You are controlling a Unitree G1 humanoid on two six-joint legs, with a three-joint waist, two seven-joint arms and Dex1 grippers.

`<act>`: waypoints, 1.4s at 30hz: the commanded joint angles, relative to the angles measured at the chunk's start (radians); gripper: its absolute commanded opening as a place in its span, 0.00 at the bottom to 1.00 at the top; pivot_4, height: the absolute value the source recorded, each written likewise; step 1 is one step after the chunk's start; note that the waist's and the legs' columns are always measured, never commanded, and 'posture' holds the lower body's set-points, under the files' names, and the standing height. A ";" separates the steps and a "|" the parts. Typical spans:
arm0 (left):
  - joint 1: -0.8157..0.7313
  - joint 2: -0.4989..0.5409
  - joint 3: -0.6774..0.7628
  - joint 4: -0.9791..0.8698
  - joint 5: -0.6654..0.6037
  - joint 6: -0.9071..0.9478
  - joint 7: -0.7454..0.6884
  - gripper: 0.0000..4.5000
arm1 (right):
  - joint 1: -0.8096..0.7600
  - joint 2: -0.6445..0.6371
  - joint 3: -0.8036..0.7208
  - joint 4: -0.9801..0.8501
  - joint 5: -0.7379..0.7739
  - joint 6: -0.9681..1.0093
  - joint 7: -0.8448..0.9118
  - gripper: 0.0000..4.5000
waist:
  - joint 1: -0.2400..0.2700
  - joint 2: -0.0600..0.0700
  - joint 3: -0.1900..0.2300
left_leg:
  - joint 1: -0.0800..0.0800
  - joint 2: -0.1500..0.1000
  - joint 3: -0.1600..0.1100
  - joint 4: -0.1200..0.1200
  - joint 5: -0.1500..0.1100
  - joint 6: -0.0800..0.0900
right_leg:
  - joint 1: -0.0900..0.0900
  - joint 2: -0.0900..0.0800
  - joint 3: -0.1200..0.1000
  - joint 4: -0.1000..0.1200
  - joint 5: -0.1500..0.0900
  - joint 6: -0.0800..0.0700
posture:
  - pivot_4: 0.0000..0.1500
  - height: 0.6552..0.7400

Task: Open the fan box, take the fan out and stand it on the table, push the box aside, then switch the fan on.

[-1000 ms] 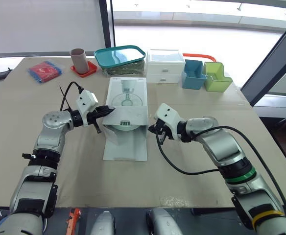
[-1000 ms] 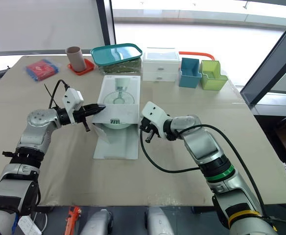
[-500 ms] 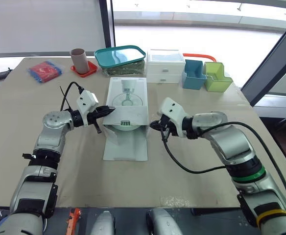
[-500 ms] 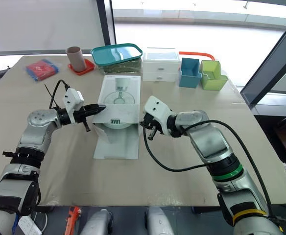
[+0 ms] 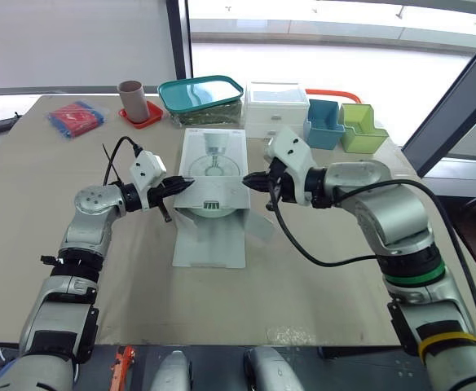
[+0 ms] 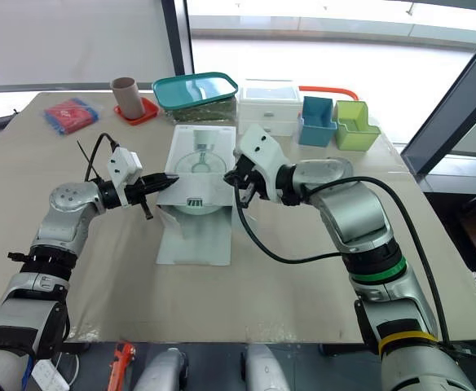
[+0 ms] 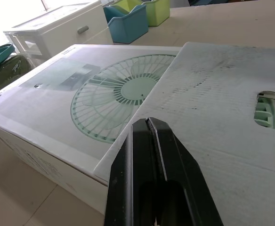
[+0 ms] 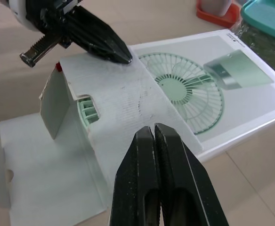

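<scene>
my left hand pinched closed, tip on fan box flap | my right hand closed at flap's opposite edge

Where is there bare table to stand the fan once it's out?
Widest bare patch: right of the box, in front of the bins, out to the table edge, though the right arm hangs over it. Another lies far left, between the red packet and the left arm. The back row is crowded.
</scene>
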 commanded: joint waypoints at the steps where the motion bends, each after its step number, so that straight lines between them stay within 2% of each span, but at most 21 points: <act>1: 0.009 0.001 -0.009 0.001 0.012 -0.002 0.000 0.00 | -0.022 0.026 0.000 0.046 -0.026 -0.051 -0.042 0.02 | 0.000 0.000 0.000 | 0.000 0.000 0.000 0.000 0.000 0.000 | 0.000 0.000 0.000 0.000 0.000 0.000 | 1.00 1.00; 6: 0.016 0.008 -0.003 -0.016 0.005 0.005 -0.003 0.00 | -0.023 0.058 0.027 0.134 -0.061 -0.099 -0.063 0.02 | 0.000 0.000 0.000 | 0.000 0.000 0.000 0.000 0.000 0.000 | 0.000 0.000 0.000 0.000 0.000 0.000 | 1.00 1.00; 20: 0.019 0.048 0.028 -0.144 -0.035 0.057 -0.007 0.00 | 0.019 0.095 0.066 0.186 -0.103 -0.162 -0.051 0.02 | -0.001 0.000 0.000 | -0.001 0.000 0.000 0.000 0.000 0.000 | -0.001 0.000 0.000 0.000 0.000 0.000 | 1.00 1.00; 24: 0.033 0.068 0.028 -0.278 -0.085 0.127 -0.044 0.00 | 0.029 0.093 0.068 0.185 -0.113 -0.167 -0.050 0.02 | -0.001 0.000 0.000 | -0.001 0.000 0.000 0.000 0.000 0.000 | -0.001 0.000 0.000 0.000 0.000 0.000 | 1.00 1.00; 27: 0.092 0.130 0.002 -0.434 -0.130 0.221 -0.124 0.00 | 0.037 0.092 0.068 0.180 -0.119 -0.169 -0.051 0.02 | -0.007 0.000 0.000 | -0.001 0.000 0.000 0.000 0.000 0.000 | -0.001 0.000 0.000 0.000 0.000 0.000 | 1.00 1.00; 31: 0.180 0.230 -0.038 -0.519 -0.102 0.224 -0.218 0.00 | 0.039 0.094 0.068 0.176 -0.127 -0.173 -0.056 0.02 | -0.009 0.000 0.000 | 0.000 0.001 0.000 -0.001 0.000 0.000 | -0.001 0.001 0.000 0.001 0.000 -0.001 | 1.00 1.00; 34: 0.178 0.250 -0.057 -0.518 -0.074 0.203 -0.222 0.00 | 0.042 0.098 0.066 0.169 -0.125 -0.171 -0.057 0.02 | -0.009 0.000 0.000 | 0.000 0.001 0.000 -0.001 0.000 0.000 | -0.001 0.001 0.000 0.001 -0.001 -0.001 | 1.00 1.00; 38: 0.151 0.240 -0.099 -0.501 -0.011 0.137 -0.214 0.00 | 0.049 0.102 0.068 0.159 -0.128 -0.169 -0.057 0.02 | -0.005 0.000 0.000 | 0.000 0.001 0.000 -0.001 0.000 0.000 | -0.001 0.001 0.000 0.000 -0.001 -0.001 | 1.00 1.00; 42: 0.095 0.185 -0.127 -0.445 0.025 0.087 -0.181 0.00 | 0.051 0.105 0.067 0.152 -0.127 -0.167 -0.057 0.02 | -0.003 0.000 0.000 | 0.000 0.001 0.000 -0.001 0.000 0.000 | -0.001 0.001 0.000 0.000 -0.001 -0.001 | 1.00 1.00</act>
